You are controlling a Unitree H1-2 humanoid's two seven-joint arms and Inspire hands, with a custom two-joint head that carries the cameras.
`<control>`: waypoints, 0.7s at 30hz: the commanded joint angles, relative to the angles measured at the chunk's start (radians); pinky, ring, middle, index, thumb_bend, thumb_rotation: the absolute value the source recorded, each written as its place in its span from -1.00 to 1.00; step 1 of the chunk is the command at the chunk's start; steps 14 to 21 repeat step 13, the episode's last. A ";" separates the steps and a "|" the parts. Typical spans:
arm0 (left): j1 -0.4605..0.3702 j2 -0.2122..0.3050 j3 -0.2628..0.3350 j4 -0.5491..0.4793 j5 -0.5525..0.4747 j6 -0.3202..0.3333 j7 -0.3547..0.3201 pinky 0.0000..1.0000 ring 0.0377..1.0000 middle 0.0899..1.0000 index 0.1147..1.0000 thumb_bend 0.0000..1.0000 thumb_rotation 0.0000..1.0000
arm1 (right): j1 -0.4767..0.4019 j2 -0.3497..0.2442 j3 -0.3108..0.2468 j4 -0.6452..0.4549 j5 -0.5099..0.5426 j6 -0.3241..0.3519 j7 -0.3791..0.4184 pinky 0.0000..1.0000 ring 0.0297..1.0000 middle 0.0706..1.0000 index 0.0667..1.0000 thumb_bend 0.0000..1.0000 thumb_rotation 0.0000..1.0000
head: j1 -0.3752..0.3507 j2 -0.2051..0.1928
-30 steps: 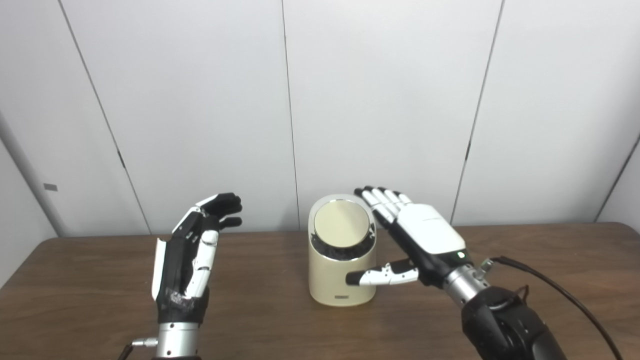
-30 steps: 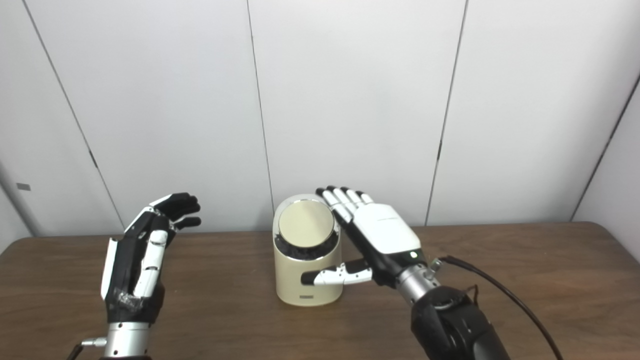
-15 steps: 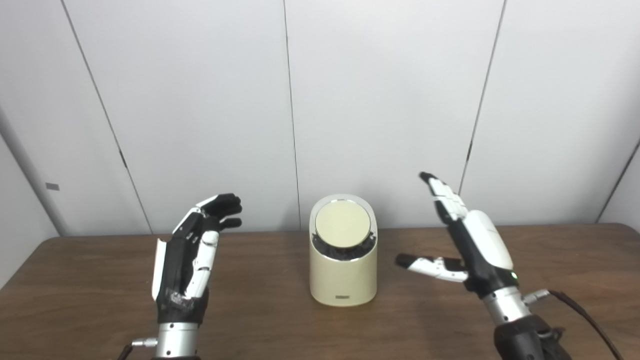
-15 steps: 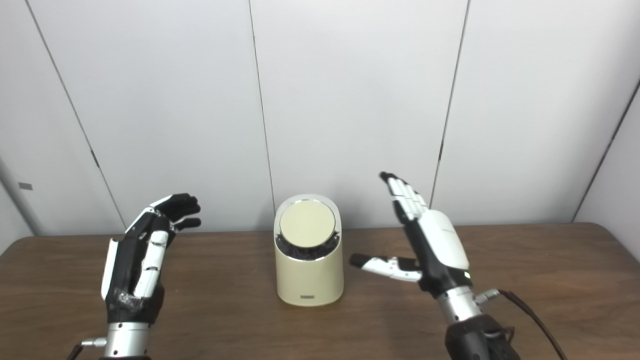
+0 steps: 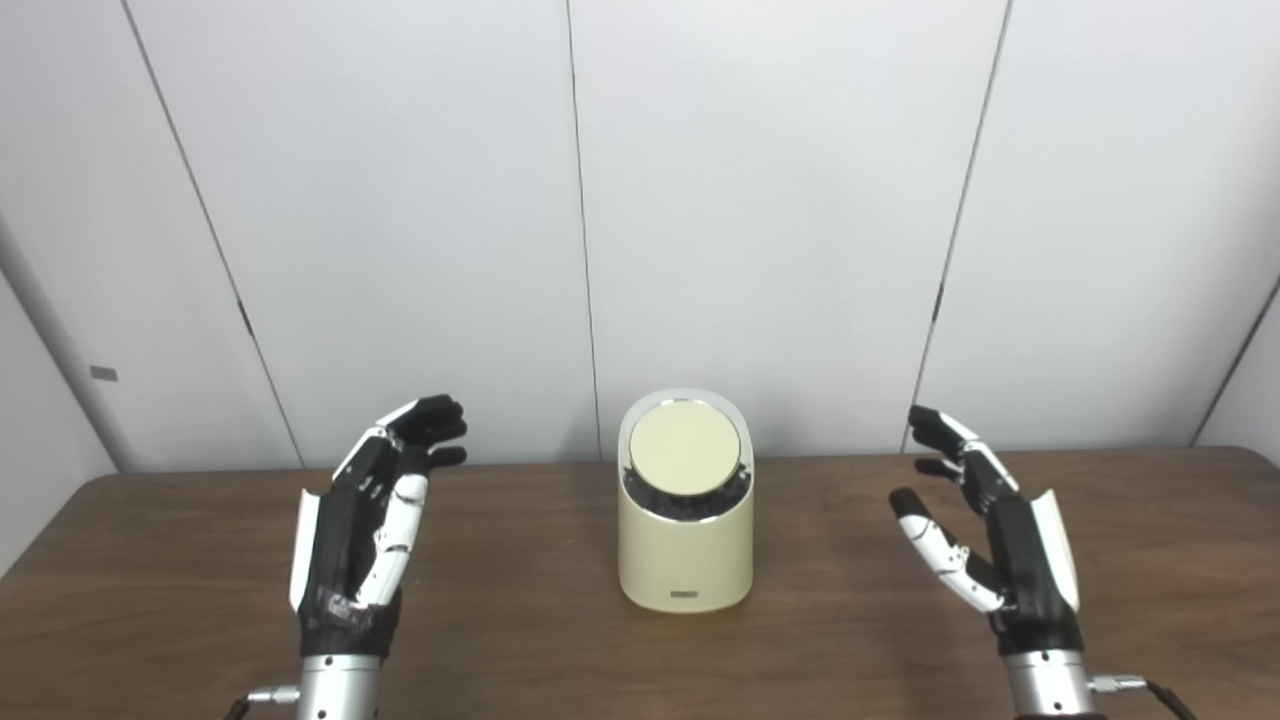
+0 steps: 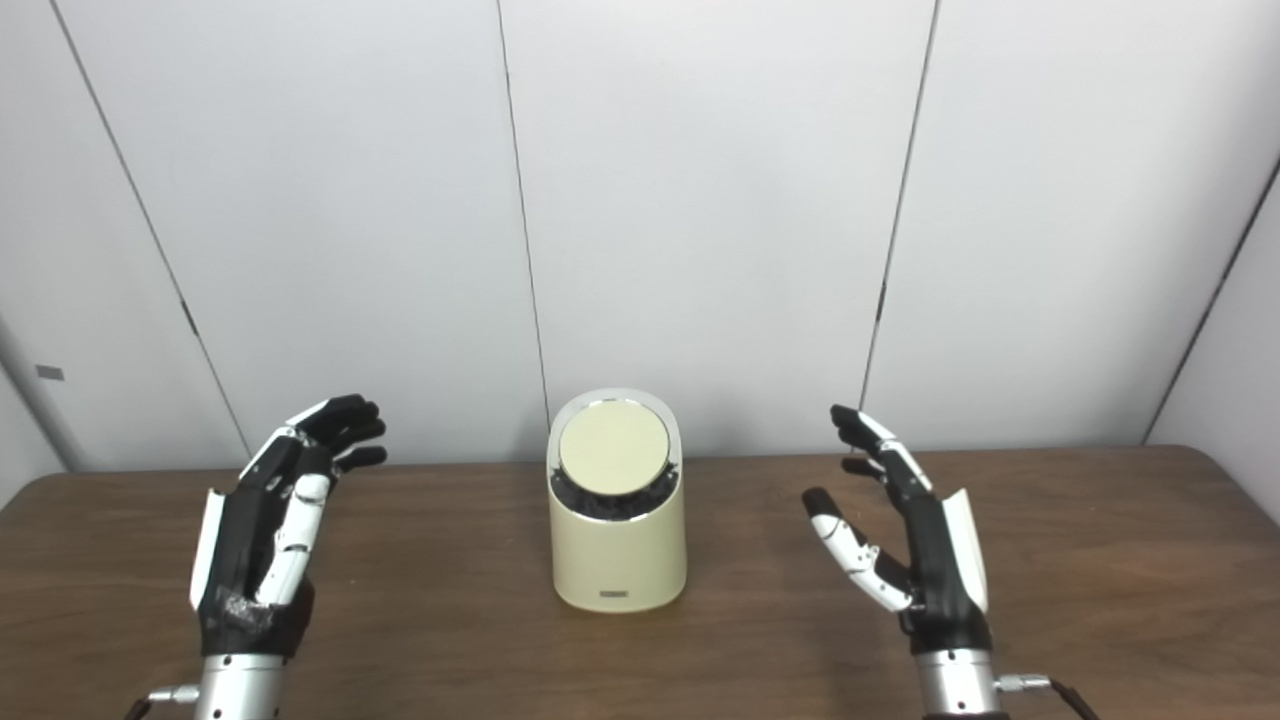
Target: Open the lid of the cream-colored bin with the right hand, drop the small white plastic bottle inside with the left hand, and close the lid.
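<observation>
Because the cream-colored bin point(image 5: 685, 535) is a rigid, smooth, probably light shell standing mid-table between the hands, its tilted round lid point(image 5: 685, 449) is best pressed or tipped at the rim while the body is kept from sliding. The left hand point(image 5: 362, 535) and right hand point(image 5: 1000, 545) are both spread and empty, well apart from it. No white bottle is visible.

So the right hand point(image 5: 1000, 535) was right up against the cream-colored bin point(image 5: 685, 545) a second ago, fingers by the lid point(image 5: 685, 446) and thumb across the front. It pulled off to the right, swung upright, and dropped lower, ending well apart from the bin with palm facing inward and fingers spread. The left hand point(image 5: 365, 530) also sank a little and shifted slightly left.
</observation>
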 commanded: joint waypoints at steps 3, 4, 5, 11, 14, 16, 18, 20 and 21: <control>-0.015 0.007 -0.008 0.004 0.013 -0.042 -0.005 0.36 0.50 0.50 0.45 -0.40 0.16 | -0.033 0.017 -0.009 -0.017 0.010 -0.028 -0.017 0.33 0.54 0.57 0.49 -0.35 -0.10 | -0.005 -0.011; -0.011 0.004 -0.009 0.012 0.018 -0.046 -0.002 0.37 0.50 0.50 0.45 -0.39 0.11 | -0.032 0.018 -0.009 -0.019 -0.002 -0.025 -0.021 0.32 0.53 0.56 0.48 -0.36 -0.14 | -0.008 -0.016; -0.009 0.002 -0.010 0.017 0.024 -0.049 0.001 0.38 0.50 0.50 0.45 -0.39 0.04 | -0.030 0.019 -0.008 -0.021 -0.012 -0.024 -0.024 0.32 0.52 0.55 0.46 -0.37 -0.19 | -0.009 -0.020; -0.004 -0.005 -0.014 0.043 0.052 -0.080 0.012 0.36 0.47 0.48 0.43 -0.41 -0.27 | -0.024 0.020 -0.001 -0.010 -0.006 -0.060 -0.018 0.25 0.44 0.49 0.43 -0.40 -0.45 | -0.009 -0.030; -0.003 -0.008 -0.016 0.049 0.059 -0.086 0.015 0.35 0.47 0.48 0.43 -0.43 -0.29 | -0.021 0.021 -0.001 -0.008 -0.007 -0.059 -0.019 0.23 0.42 0.47 0.42 -0.39 -0.47 | -0.006 -0.033; -0.003 -0.008 -0.016 0.049 0.059 -0.086 0.015 0.35 0.47 0.48 0.43 -0.43 -0.29 | -0.021 0.021 -0.001 -0.008 -0.007 -0.059 -0.019 0.23 0.42 0.47 0.42 -0.39 -0.47 | -0.006 -0.033; -0.003 -0.008 -0.016 0.049 0.059 -0.086 0.015 0.35 0.47 0.48 0.43 -0.43 -0.29 | -0.021 0.021 -0.001 -0.008 -0.007 -0.059 -0.019 0.23 0.42 0.47 0.42 -0.39 -0.47 | -0.006 -0.033; -0.003 -0.008 -0.016 0.049 0.059 -0.086 0.015 0.35 0.47 0.48 0.43 -0.43 -0.29 | -0.021 0.021 -0.001 -0.008 -0.007 -0.059 -0.019 0.23 0.42 0.47 0.42 -0.39 -0.47 | -0.006 -0.033; -0.003 -0.008 -0.016 0.049 0.059 -0.086 0.015 0.35 0.47 0.48 0.43 -0.43 -0.29 | -0.021 0.021 -0.001 -0.008 -0.007 -0.059 -0.019 0.23 0.42 0.47 0.42 -0.39 -0.47 | -0.006 -0.033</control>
